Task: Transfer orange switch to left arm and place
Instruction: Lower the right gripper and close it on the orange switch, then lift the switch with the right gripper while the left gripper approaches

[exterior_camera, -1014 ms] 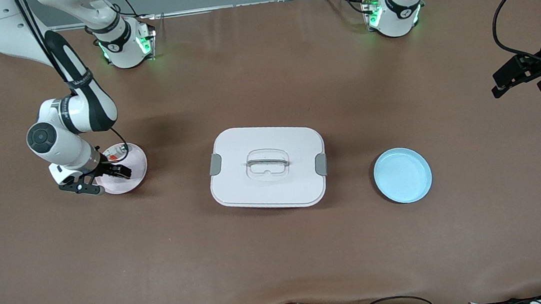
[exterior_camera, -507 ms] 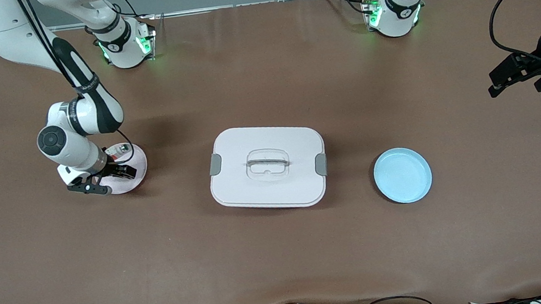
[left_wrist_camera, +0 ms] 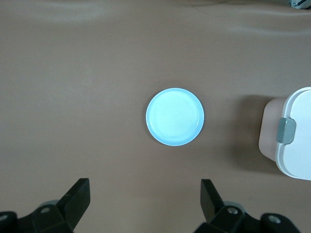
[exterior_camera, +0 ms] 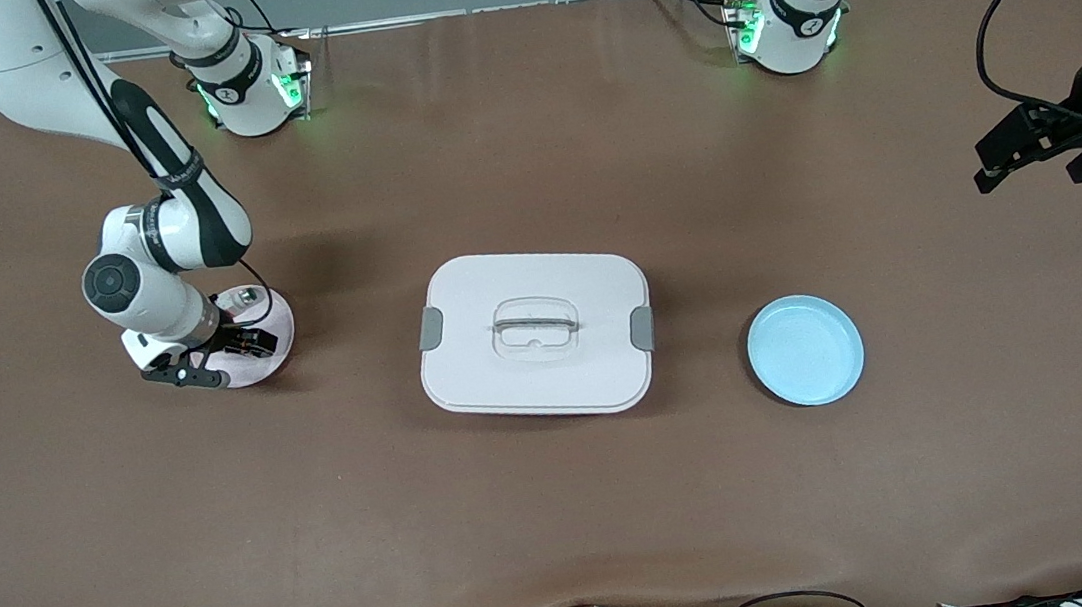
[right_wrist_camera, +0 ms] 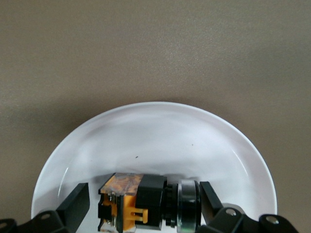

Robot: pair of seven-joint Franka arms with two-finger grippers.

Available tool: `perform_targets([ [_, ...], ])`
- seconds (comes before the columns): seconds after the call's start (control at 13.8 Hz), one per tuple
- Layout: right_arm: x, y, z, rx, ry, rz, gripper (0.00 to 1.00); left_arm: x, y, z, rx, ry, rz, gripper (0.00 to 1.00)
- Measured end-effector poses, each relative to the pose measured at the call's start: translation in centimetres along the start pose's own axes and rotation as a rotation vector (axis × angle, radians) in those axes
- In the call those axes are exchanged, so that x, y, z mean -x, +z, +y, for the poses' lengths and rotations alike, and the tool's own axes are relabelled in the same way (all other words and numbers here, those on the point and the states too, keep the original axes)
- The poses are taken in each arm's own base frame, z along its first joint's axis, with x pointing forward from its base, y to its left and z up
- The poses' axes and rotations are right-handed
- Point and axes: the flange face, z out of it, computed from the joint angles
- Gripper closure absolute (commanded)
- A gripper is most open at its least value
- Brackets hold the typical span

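The orange switch (right_wrist_camera: 146,204), black with an orange end and a round cap, lies on its side on the pink plate (exterior_camera: 269,320). My right gripper (exterior_camera: 217,362) is down at the plate, open, with one finger on each side of the switch (right_wrist_camera: 143,193). One fingertip (right_wrist_camera: 208,190) is at the round cap and the other stands apart from the orange end. In the front view the gripper hides the switch. The white box (exterior_camera: 535,332) stands mid-table. My left gripper (exterior_camera: 1039,161) hangs open and empty over the left arm's end of the table.
A blue plate (exterior_camera: 805,349) lies between the box and the left arm's end, also in the left wrist view as the blue plate (left_wrist_camera: 175,116), beside the box (left_wrist_camera: 294,145). A small grey part (exterior_camera: 245,296) sits on the right gripper.
The right gripper has shifted slightly toward the box and settled lower over the pink plate. The left gripper has drifted a little toward the middle of the table. Both stayed open.
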Motion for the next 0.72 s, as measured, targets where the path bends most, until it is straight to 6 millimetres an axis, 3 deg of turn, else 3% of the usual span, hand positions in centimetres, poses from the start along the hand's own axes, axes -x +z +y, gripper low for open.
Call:
perform_targets([
  [0.07, 0.0, 0.0, 0.0, 0.001, 0.0, -0.002, 0.45, 0.0, 0.0, 0.0, 0.0, 0.0, 0.001, 0.0],
  [0.14, 0.0, 0.0, 0.1, 0.001, 0.001, -0.005, 0.84, 0.0, 0.0, 0.0, 0.0, 0.0, 0.001, 0.0],
  [0.22, 0.1, 0.1, 0.1, 0.002, 0.002, -0.008, 1.0, 0.0, 0.0, 0.0, 0.003, 0.0, 0.001, 0.0],
  [0.58, 0.0, -0.1, 0.2, 0.02, 0.068, -0.067, 1.0, 0.1, -0.1, 1.2, 0.107, -0.006, -0.007, 0.0],
  [0.72, -0.6, -1.3, -0.2, 0.039, 0.106, -0.125, 1.0, 0.2, -0.2, 2.5, 0.205, -0.006, -0.016, 0.0],
])
